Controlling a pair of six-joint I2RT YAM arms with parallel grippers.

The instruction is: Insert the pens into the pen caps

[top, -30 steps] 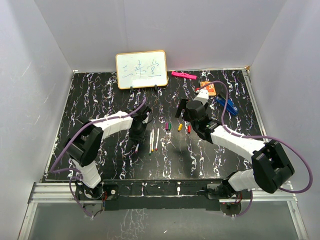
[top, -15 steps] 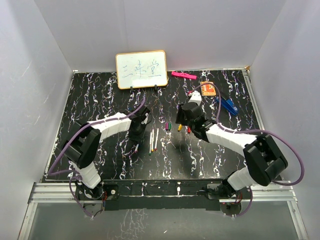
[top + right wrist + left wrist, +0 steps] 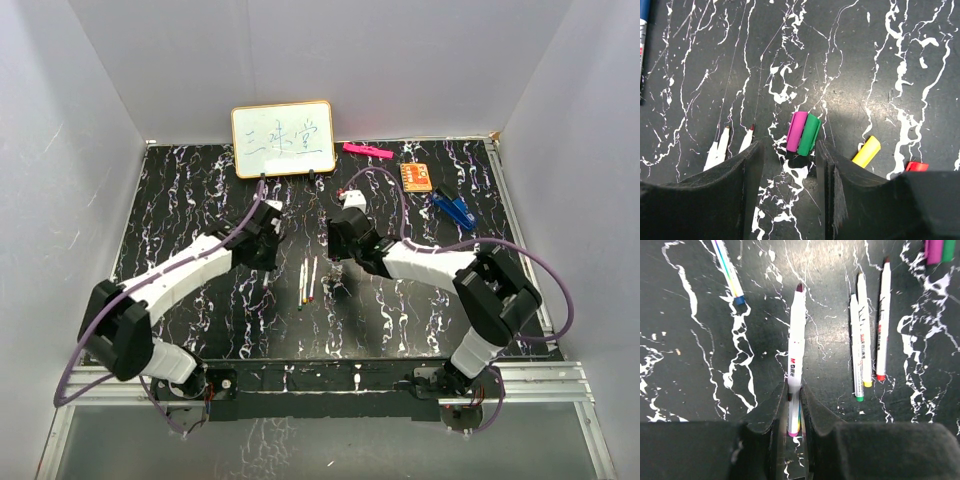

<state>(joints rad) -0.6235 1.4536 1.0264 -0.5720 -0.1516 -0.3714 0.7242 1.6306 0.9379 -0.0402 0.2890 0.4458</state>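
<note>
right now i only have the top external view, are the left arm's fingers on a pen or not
observer: in the left wrist view the left fingers closely flank one white pen near its pink end. They clamp it.
operator: and the right one? can't see what's under it
observer: the right fingers are open, above the purple cap and green cap, which lie side by side, touching.
</note>
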